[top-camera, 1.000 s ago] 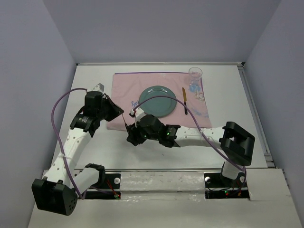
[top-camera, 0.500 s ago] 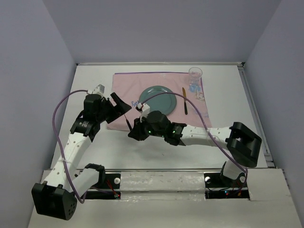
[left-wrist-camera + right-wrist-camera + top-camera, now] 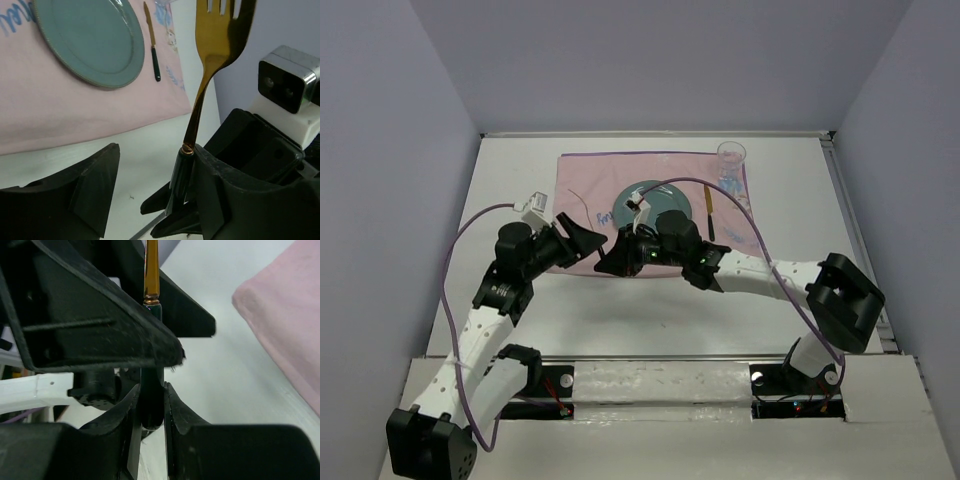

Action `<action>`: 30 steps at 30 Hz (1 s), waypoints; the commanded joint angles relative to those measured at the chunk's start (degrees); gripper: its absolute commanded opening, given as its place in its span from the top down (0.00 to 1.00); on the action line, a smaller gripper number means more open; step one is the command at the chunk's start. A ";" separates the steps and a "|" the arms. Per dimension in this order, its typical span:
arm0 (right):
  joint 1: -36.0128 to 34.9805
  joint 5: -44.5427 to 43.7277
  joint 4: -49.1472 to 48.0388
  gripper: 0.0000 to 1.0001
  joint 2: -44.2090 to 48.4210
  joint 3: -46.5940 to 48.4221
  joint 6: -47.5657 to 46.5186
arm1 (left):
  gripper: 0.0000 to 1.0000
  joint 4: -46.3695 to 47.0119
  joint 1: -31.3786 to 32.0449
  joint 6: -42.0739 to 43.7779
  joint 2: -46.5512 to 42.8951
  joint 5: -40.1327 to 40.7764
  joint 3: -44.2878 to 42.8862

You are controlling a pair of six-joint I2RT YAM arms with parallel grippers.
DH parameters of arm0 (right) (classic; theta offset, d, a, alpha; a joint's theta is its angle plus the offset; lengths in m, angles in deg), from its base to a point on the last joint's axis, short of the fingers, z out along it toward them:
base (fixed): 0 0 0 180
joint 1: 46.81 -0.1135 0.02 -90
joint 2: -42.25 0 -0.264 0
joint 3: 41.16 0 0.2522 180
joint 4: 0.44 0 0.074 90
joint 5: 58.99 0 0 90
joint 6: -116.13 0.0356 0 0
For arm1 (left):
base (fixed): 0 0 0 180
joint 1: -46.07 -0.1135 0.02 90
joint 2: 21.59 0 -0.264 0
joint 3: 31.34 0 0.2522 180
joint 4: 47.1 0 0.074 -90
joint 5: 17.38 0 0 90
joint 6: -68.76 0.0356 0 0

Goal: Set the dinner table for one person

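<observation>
The right gripper (image 3: 151, 407) is clamped on the dark handle of a gold fork (image 3: 215, 65), holding it upright between the parted jaws of the left gripper (image 3: 584, 240) over the dinner table (image 3: 650, 310).

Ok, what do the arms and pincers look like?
The left arm and right arm have white links and black joint housings, with a purple cable looping off each. The left arm's links show rows of small holes. The left pincer and right pincer are black.

A gold fork (image 3: 220, 45) stands upright before a plate (image 3: 85, 40) on pink cloth (image 3: 60, 115).
</observation>
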 commanded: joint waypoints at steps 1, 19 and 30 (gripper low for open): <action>1.06 5.70 -9.33 1.00 -0.17 0.71 3.37 | 0.36 10.70 1.66 -3.25 -0.63 -5.31 2.12; 2.65 9.58 -15.75 1.00 -1.58 -3.33 9.62 | 1.00 11.86 2.63 -0.28 -1.87 1.97 1.95; 2.65 0.71 -4.34 0.50 10.89 -13.43 0.94 | 1.00 -10.46 3.42 12.03 18.07 24.73 -16.13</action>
